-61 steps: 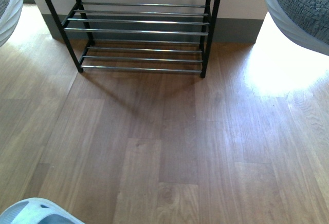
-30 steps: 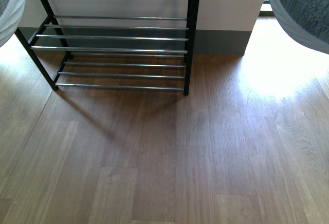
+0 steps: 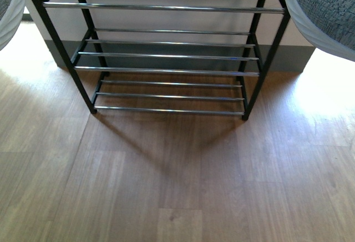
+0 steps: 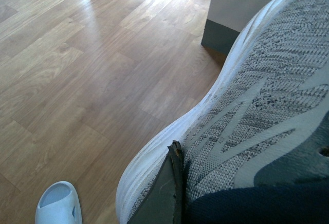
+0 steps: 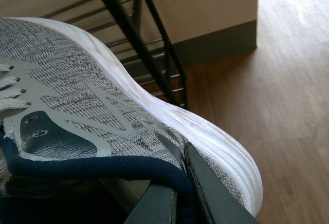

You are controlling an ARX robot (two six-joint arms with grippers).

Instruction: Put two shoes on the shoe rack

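Observation:
The shoe rack [image 3: 169, 56] stands against the wall straight ahead, black side frames carrying chrome bars on three visible tiers. Both grey knit sneakers hang in the air at the upper corners of the front view, one left [image 3: 8, 3] and one right [image 3: 324, 9], above the floor on either side of the rack. My left gripper [image 4: 180, 157] is shut on the side wall of its sneaker [image 4: 257, 106], with only the outer finger [image 4: 164, 198] showing. The right gripper [image 5: 177, 183] pinches the navy collar of the other sneaker [image 5: 77, 95], with the rack [image 5: 139, 44] just beyond it.
Wood plank floor [image 3: 177, 186] stretches in front of the rack. A white slipper [image 4: 56, 203] lies on the floor below my left gripper. A white wall corner with grey skirting [image 4: 241, 8] stands past the left sneaker. Bright sunlight falls on the floor to the right [image 3: 327, 97].
The rack has shifted in the front view from the left to the centre, and another upper tier now shows. Both sneakers keep their places at the upper corners, still held.

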